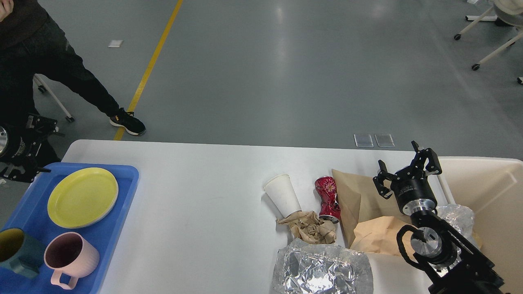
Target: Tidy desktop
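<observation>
Right pincer (408, 171) wide, empty, above paper bag (359, 196); a careless descent may knock crushed can (328, 199) along bench (196, 204).

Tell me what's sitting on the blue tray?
On the blue tray sit a yellow plate, a pink mug and a dark teal mug. Whatever lies under the plate is hidden.

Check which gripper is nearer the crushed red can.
Right. The right gripper hovers open just right of the crushed red can, over the brown paper bag; the left gripper sits at the far left edge.
</observation>
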`<state>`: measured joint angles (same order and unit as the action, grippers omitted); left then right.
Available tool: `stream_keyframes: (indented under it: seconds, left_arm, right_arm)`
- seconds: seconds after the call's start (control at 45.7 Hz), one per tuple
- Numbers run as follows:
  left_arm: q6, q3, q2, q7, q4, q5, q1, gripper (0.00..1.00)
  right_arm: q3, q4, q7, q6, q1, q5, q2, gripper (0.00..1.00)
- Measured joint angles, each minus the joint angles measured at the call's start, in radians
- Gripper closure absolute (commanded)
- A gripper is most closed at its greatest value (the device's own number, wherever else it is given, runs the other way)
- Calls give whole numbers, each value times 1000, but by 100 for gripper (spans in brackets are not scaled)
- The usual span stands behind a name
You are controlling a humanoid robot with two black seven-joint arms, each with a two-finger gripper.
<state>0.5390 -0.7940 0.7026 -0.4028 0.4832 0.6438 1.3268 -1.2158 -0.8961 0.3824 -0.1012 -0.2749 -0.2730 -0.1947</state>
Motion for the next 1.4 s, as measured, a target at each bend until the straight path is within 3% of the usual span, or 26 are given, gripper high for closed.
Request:
stream_keyframes:
  seconds: [0.088, 0.263, 0.372, 0.481, 0.569, 0.678, 0.766, 0.963, 1.094, 1.203, 1.4]
  left_arm:
    - [0, 142, 1, 5, -5, 1, -1, 4]
    - [2, 606, -32, 20, -5, 2, -115, 3]
    - [-2, 971, -87, 51, -5, 2, -224, 4]
    - [-20, 1199, -170, 93, -1, -38, -318, 4]
    - [-29, 1309, -204, 187, 19, -97, -391, 3]
    - [-69, 1435, -211, 358, 125, -170, -492, 3]
    - [-130, 1567, -205, 415, 247, -228, -599, 3]
    - [-223, 1982, -296, 427, 525, -535, -919, 3]
    - [-229, 2187, -435, 404, 599, -753, -1074, 3]
    - [-206, 2243, -507, 399, 612, -804, -1139, 3]
    - [-166, 2262, -533, 398, 614, -811, -1154, 3]
  right_arm:
    - [0, 0, 0, 0, 0, 0, 0, 0]
    - [0, 0, 0, 0, 0, 0, 0, 0]
    - [0, 0, 0, 0, 0, 0, 0, 0]
    - [0, 0, 0, 0, -1, 0, 0, 0]
    - [0, 0, 0, 0, -1, 0, 0, 0]
    - [0, 0, 0, 0, -1, 0, 0, 0]
    - [0, 0, 0, 0, -2, 0, 0, 0]
    - [0, -1, 0, 0, -1, 0, 0, 0]
    - [0, -1, 0, 0, -1, 0, 0, 0]
    - [0, -1, 0, 0, -1, 0, 0, 0]
    - [0, -1, 0, 0, 0, 0, 0, 0]
